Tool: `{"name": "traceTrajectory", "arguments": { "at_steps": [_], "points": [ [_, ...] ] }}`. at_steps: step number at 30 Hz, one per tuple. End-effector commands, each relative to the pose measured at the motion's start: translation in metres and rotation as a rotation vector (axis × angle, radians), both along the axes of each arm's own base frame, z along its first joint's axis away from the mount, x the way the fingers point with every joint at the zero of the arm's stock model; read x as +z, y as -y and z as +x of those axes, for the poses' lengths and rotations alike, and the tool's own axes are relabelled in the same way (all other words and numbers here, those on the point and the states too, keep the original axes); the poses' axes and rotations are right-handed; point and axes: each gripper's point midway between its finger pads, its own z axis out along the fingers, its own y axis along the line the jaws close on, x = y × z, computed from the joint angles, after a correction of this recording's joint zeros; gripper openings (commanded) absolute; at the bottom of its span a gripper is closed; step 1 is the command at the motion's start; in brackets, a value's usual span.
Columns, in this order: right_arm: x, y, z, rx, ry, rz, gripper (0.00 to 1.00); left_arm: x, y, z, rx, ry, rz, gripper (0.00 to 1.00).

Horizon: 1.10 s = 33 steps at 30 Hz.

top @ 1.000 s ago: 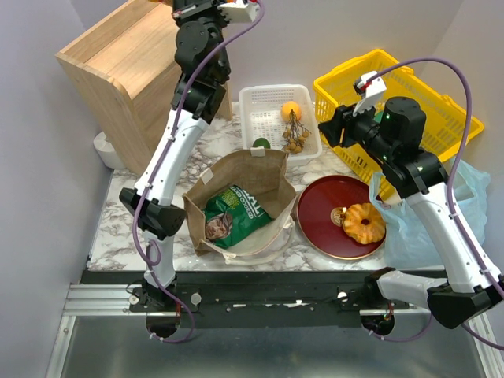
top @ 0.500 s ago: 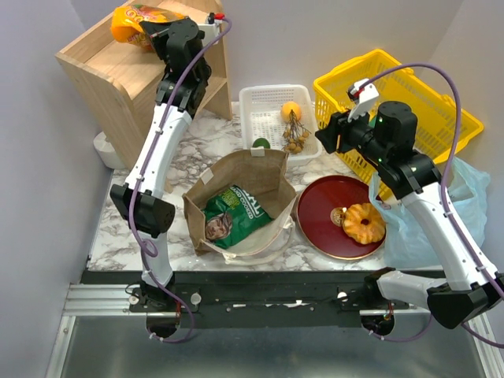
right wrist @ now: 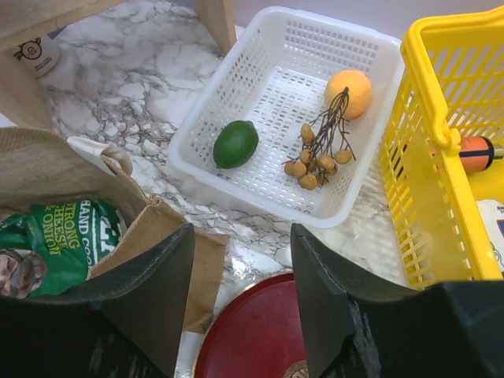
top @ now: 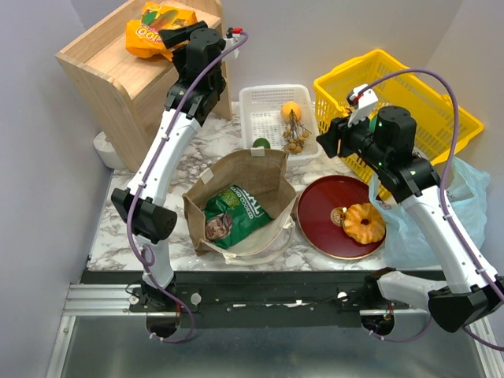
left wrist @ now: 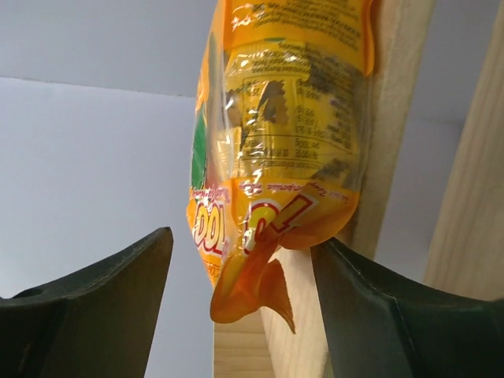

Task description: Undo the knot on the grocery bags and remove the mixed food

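Note:
An orange snack packet (top: 157, 27) lies on top of the wooden shelf (top: 118, 71). My left gripper (top: 179, 35) is open just to the right of it. In the left wrist view the packet's tail (left wrist: 252, 283) hangs loose between the spread fingers (left wrist: 242, 240). The brown paper bag (top: 260, 169) stands open with a green snack packet (top: 234, 214) inside. My right gripper (right wrist: 241, 230) hovers open and empty above the marble between white tray and yellow basket. The ring pastry (top: 364, 223) sits on the plate. The light blue plastic bag (top: 465, 189) lies slack at the right, its knot out of view.
A white tray (right wrist: 236, 71) holds a green fruit (right wrist: 235, 144), an orange fruit (right wrist: 350, 92) and a brown stemmed bunch (right wrist: 319, 150). The yellow basket (top: 441, 110) stands at the back right, close to my right arm. The shelf fills the back left corner.
My left arm brought the orange packet down onto the shelf top, its jaws opened and let it go. The right arm barely moved.

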Motion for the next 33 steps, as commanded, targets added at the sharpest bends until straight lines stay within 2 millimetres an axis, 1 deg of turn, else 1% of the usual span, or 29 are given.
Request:
{"name": "traceTrajectory", "arguments": {
  "at_steps": [1,2,3,5,6,7,9,10,12,13,16,17,20,21,24,26,27,29,30,31,32,33],
  "points": [
    [0.006,0.0,-0.003,0.02,0.031,0.007,0.6,-0.007,0.009,0.003,-0.013,-0.024,-0.025,0.52],
    [0.005,0.0,-0.003,0.02,0.031,0.005,0.61,-0.007,0.011,0.004,-0.018,-0.026,-0.023,0.37],
    [0.006,0.001,-0.004,0.02,0.034,0.003,0.61,-0.006,0.012,0.005,-0.018,-0.013,-0.028,0.14],
    [0.006,0.002,-0.005,0.018,0.04,-0.002,0.61,-0.003,0.011,0.004,-0.004,0.011,-0.038,0.0],
    [0.003,0.003,-0.005,0.016,0.036,-0.007,0.61,0.002,0.01,0.004,0.011,0.05,-0.051,0.0],
    [0.004,0.004,-0.005,0.014,0.042,-0.008,0.61,0.006,0.003,-0.001,0.052,0.077,-0.059,0.0],
    [0.002,0.006,-0.007,0.011,0.039,-0.013,0.61,0.017,-0.003,-0.007,0.101,0.146,-0.079,0.0],
    [0.0,0.007,-0.008,0.008,0.038,-0.014,0.61,0.021,-0.008,-0.013,0.131,0.153,-0.069,0.0],
    [-0.003,0.009,-0.01,0.005,0.031,-0.015,0.63,0.029,-0.012,-0.018,0.142,0.171,-0.072,0.0],
    [-0.008,0.01,-0.01,0.002,0.022,-0.017,0.63,0.035,-0.017,-0.022,0.15,0.179,-0.062,0.0],
    [-0.009,0.01,-0.012,0.005,0.022,-0.01,0.63,0.048,-0.032,-0.033,0.2,0.206,-0.053,0.0],
    [-0.012,0.011,-0.012,0.005,0.018,-0.012,0.63,0.049,-0.04,-0.036,0.227,0.199,-0.043,0.0],
    [-0.014,0.011,-0.013,0.004,0.014,-0.01,0.63,0.049,-0.055,-0.046,0.27,0.174,-0.021,0.0],
    [-0.014,0.011,-0.014,0.005,0.014,-0.008,0.63,0.047,-0.057,-0.048,0.287,0.16,-0.014,0.0],
    [-0.019,0.011,-0.014,0.007,0.004,-0.005,0.63,0.051,-0.066,-0.056,0.303,0.165,-0.014,0.0],
    [-0.02,0.01,-0.013,0.008,-0.001,0.0,0.63,0.052,-0.071,-0.056,0.314,0.169,-0.009,0.0],
    [-0.021,0.009,-0.013,0.013,-0.004,0.001,0.63,0.051,-0.072,-0.053,0.314,0.158,0.009,0.0],
    [-0.022,0.008,-0.012,0.015,-0.011,0.004,0.63,0.043,-0.063,-0.042,0.295,0.137,0.032,0.0],
    [-0.022,0.007,-0.012,0.019,-0.012,0.005,0.63,0.038,-0.056,-0.036,0.282,0.122,0.045,0.13],
    [-0.021,0.007,-0.011,0.022,-0.011,0.006,0.63,0.03,-0.042,-0.027,0.25,0.105,0.058,0.3],
    [-0.021,0.006,-0.011,0.022,-0.013,0.005,0.63,0.026,-0.035,-0.023,0.237,0.096,0.062,0.5],
    [-0.02,0.006,-0.01,0.02,-0.012,0.005,0.64,0.023,-0.029,-0.019,0.222,0.088,0.067,0.74]
  ]
}}
